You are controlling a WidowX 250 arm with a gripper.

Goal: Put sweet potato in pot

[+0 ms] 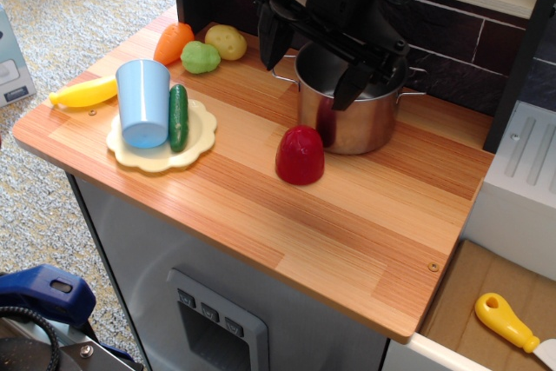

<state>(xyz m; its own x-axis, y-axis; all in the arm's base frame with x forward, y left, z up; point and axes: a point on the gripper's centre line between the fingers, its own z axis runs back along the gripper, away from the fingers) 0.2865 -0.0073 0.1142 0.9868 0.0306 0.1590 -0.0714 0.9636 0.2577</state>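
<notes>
The sweet potato (300, 155) is a glossy dark-red dome standing on the wooden counter, just in front of the pot and touching or almost touching its left front side. The pot (352, 115) is a shiny steel cylinder with side loop handles at the back middle of the counter. My gripper (314, 60) is black, hangs above the pot's left rim, and is open with its fingers (271, 39) spread wide. It holds nothing. It is above and behind the sweet potato. The arm hides part of the pot's opening.
A pale yellow plate (201, 141) at the left holds a light-blue cup (143, 102) and a green cucumber (178, 116). A yellow banana (85, 93), an orange carrot toy (173, 42), a green toy (201, 57) and a tan potato (226, 42) lie at the back left. A dark wall stands behind.
</notes>
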